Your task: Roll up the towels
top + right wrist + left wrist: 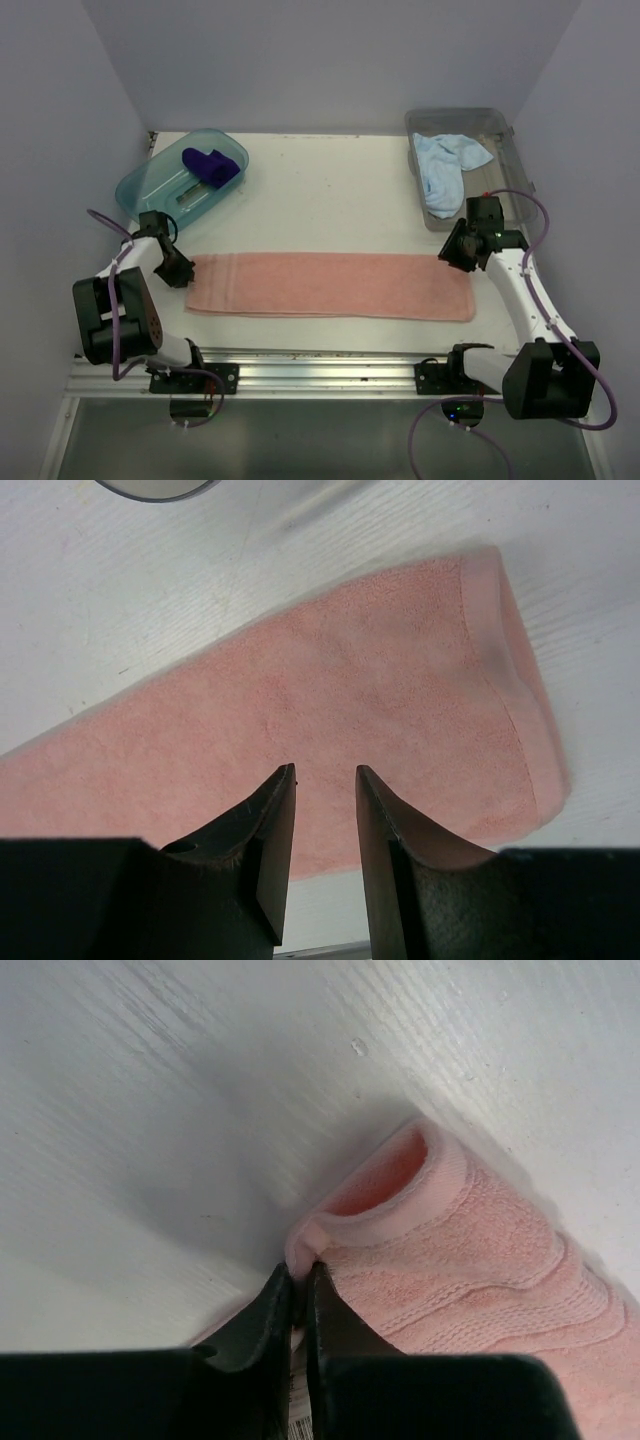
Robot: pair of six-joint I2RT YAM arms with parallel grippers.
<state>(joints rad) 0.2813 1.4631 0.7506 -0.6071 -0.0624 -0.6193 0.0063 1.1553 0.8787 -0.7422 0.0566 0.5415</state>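
A long salmon pink terry-cloth towel [330,285] [480,1260] [350,680] lies flat as a narrow strip across the middle of the white counter [330,190] [150,1110], running left to right just beyond the two arm bases. The left fingers [180,268] [283,1295] sit at the strip's left end. In the left wrist view they are clenched on the hem, with only a sliver of gap between the black tips. The pinched edge is drawn up off the counter into a small curled lip that shows the towel's underside. The right fingers [455,250] [280,810] are over the strip's right end, near its far corner. They are released, with a clear gap between them and nothing in it, and pink pile shows through the gap. Their tips are well clear of the cloth. The right end's hemmed border lies smooth on the counter. At the far left stands a translucent teal plastic tub [135,185] holding a bunched dark purple towel [210,165]. At the far right stands a clear grey plastic bin [460,115] with a crumpled light blue towel [445,165] inside. Both are apart from the pink strip.
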